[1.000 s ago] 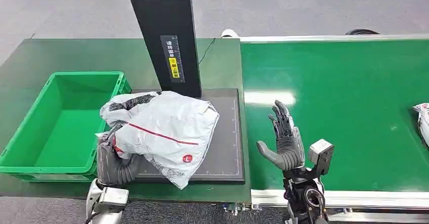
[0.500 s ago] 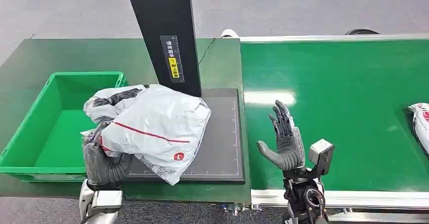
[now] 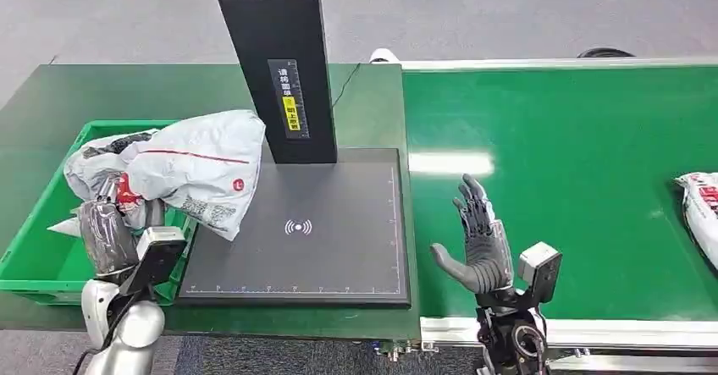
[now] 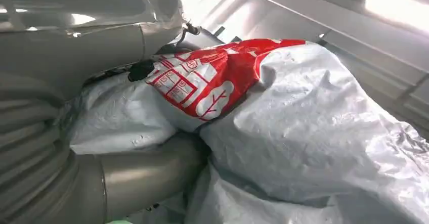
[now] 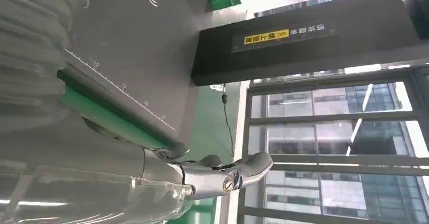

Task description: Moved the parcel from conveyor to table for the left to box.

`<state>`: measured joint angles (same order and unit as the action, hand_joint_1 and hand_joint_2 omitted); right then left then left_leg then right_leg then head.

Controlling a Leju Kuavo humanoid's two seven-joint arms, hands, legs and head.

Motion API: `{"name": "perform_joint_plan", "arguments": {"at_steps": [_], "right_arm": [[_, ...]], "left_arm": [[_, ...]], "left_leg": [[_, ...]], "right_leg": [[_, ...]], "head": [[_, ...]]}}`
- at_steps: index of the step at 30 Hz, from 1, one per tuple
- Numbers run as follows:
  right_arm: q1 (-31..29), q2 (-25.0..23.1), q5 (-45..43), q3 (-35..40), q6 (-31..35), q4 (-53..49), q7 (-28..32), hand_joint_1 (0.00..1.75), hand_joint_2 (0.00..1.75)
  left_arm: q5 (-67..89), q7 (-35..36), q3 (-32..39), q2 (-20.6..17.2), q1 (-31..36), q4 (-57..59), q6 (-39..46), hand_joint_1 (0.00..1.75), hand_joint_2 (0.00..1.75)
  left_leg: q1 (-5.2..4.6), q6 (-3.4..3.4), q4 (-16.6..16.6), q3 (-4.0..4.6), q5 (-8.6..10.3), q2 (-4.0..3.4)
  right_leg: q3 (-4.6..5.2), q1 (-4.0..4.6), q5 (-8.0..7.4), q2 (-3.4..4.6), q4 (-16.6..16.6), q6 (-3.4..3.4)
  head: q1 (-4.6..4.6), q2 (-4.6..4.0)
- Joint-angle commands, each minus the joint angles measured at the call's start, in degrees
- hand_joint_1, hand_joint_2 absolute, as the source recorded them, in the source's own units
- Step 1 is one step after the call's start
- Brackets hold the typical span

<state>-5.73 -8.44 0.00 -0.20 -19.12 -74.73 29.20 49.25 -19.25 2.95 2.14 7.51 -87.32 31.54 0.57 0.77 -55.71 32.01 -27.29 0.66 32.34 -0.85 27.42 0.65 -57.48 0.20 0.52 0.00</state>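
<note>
From the head view, the left robot hand [image 3: 108, 233] grips the white parcel [image 3: 182, 165], which has moved left off the black scanner pad [image 3: 339, 239] and now hangs over the green box [image 3: 34, 261] on the tabletop [image 3: 127, 91]; the right robot hand [image 3: 478, 238] stays open and empty above the conveyor [image 3: 576, 180], where another parcel [image 3: 698, 206] lies at the far right. From the left wrist, the thumb [image 4: 146, 176] presses into the parcel's crumpled plastic. From the right wrist, the black scanner post [image 5: 313, 42] rises beside the pad.

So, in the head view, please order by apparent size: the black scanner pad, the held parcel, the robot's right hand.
1. Black scanner pad, largest.
2. Grey-white parcel, held by the left hand over the green bin.
3. Right hand, smallest, though it is nearer the camera.
</note>
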Motion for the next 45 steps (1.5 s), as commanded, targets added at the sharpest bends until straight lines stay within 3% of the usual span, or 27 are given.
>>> {"name": "perform_joint_plan", "arguments": {"at_steps": [1,7,16,19,20,21,22,30,37,40,45], "right_arm": [[0.7,0.4,0.3,-2.3,0.1,-0.9,-0.4,0.0,1.75],[1.0,0.1,0.3,-2.5,-0.2,-1.9,-0.4,0.0,1.75],[-0.1,-0.3,0.6,-3.5,-0.6,-1.3,-1.3,0.0,1.75],[0.0,-0.6,0.8,-3.0,-0.8,-1.9,-1.3,0.0,1.75],[0.1,-0.6,0.9,-3.0,-0.7,-2.1,-1.3,0.0,1.75],[0.2,-0.7,1.0,-3.1,-0.6,-2.3,-1.5,0.0,1.75],[0.1,-0.8,1.1,-3.3,-0.6,-2.4,-1.6,0.0,1.75],[0.1,0.1,1.2,-2.0,-0.4,-1.3,-1.6,0.0,1.75],[-0.1,0.2,1.2,-1.7,-0.3,-1.4,-1.6,0.0,1.75],[-2.2,0.4,0.7,-0.3,-0.2,1.1,-1.5,0.0,1.75],[-3.2,0.4,0.2,0.2,0.3,2.3,-1.3,0.0,1.75]], "left_arm": [[1.5,7.1,14.5,-4.2,5.8,14.8,-2.5,1.75,1.75],[2.2,6.2,17.8,-2.5,6.8,15.6,-3.0,1.75,1.75],[6.2,12.0,19.5,-2.9,9.2,20.6,-10.8,1.75,1.75],[6.8,11.7,20.5,-2.9,10.1,23.2,-6.6,1.75,1.75],[5.6,11.1,20.6,-2.9,10.1,23.0,-7.3,1.29,1.75],[5.2,10.8,20.4,-2.8,10.0,22.7,-8.4,0.3,1.75],[5.1,10.5,20.2,-2.5,9.9,22.0,-9.0,0.0,1.75],[-5.3,0.7,17.0,-0.8,5.6,13.0,-5.0,0.0,1.75],[-7.4,-0.7,16.8,-1.1,5.1,11.6,-4.3,0.0,1.75],[-19.8,-16.4,16.5,0.4,2.1,3.3,2.9,0.0,1.75],[-25.2,-18.7,14.2,1.9,0.4,-2.5,0.6,0.0,1.75]], "left_leg": [[-0.03,0.01,0.1,-0.12,0.03,-0.06],[0.07,0.01,0.0,-0.04,0.01,-0.13],[0.06,0.02,0.0,-0.01,0.03,-0.12],[0.05,0.02,0.0,0.02,0.04,-0.08],[0.08,0.01,0.0,0.0,0.04,-0.05],[0.05,0.01,0.0,0.03,0.02,-0.09],[0.09,0.0,0.0,0.0,0.02,-0.09],[0.08,-0.03,0.0,0.03,-0.03,-0.11],[0.06,0.01,0.0,0.06,0.0,-0.14],[0.1,-0.01,0.0,0.04,-0.03,-0.21],[0.12,-0.04,0.0,0.04,-0.05,-0.19]], "right_leg": [[-0.09,-0.02,-0.02,0.0,0.0,-0.05],[0.07,0.09,0.0,0.09,0.0,-0.04],[0.05,0.08,-0.02,0.06,0.0,-0.06],[0.07,0.07,-0.03,0.05,0.0,-0.05],[0.03,0.11,-0.05,0.03,0.1,-0.07],[0.09,0.07,-0.04,0.1,0.0,-0.05],[0.03,0.12,-0.04,0.07,0.1,-0.06],[0.01,0.11,-0.02,0.1,0.1,-0.02],[0.09,0.08,-0.04,0.17,0.0,-0.04],[0.08,0.13,-0.05,0.18,0.0,-0.05],[0.04,0.15,-0.03,0.15,0.1,-0.01]], "head": [[-0.04,0.0],[0.07,0.0],[0.07,0.0],[0.04,0.0],[0.07,0.0],[0.04,0.0],[0.07,0.0],[0.07,0.0],[0.07,0.0],[0.07,0.0],[0.05,0.0]]}}
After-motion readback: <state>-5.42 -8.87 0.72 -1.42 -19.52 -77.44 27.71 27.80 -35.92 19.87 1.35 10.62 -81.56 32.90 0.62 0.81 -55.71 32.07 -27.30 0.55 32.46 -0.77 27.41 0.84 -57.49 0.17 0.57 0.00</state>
